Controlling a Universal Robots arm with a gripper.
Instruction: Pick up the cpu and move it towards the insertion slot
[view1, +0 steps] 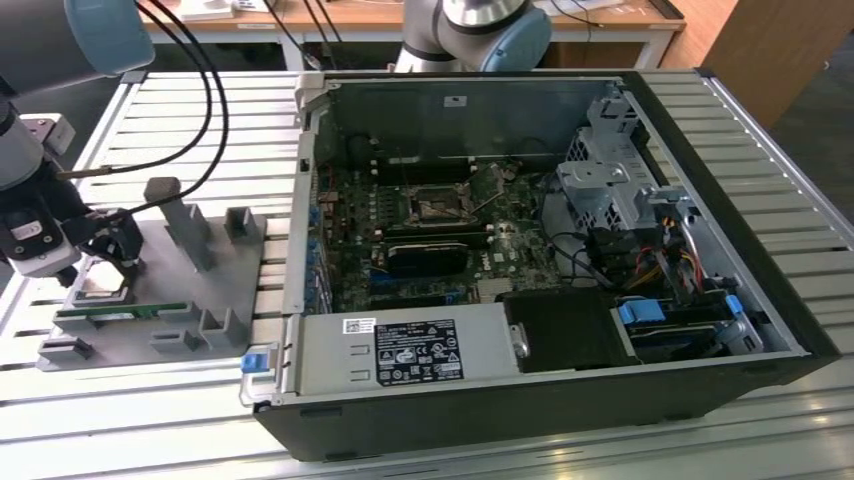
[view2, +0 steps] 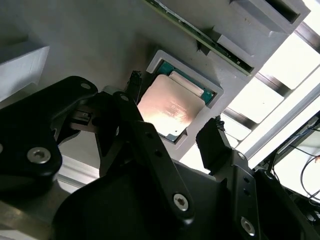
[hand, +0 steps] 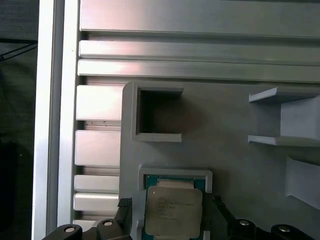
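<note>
Jaws released, straddling the cpu (view2: 167, 107), which sits in a gray tray (view2: 100, 40) pocket. Chip is likely light, rigid, slick-topped and fragile underneath; pinch opposite side edges, gently.

A slatted metal table (view1: 160, 420) is spanning the scene, its pale ribs catching bright light. Beyond the table's far edge, a wooden desk (view1: 360, 15) is standing on white legs. A wooden panel (view1: 774, 50) is rising near that edge, with dark floor (view1: 821, 120) showing past the table on the exterior view's right.
</note>
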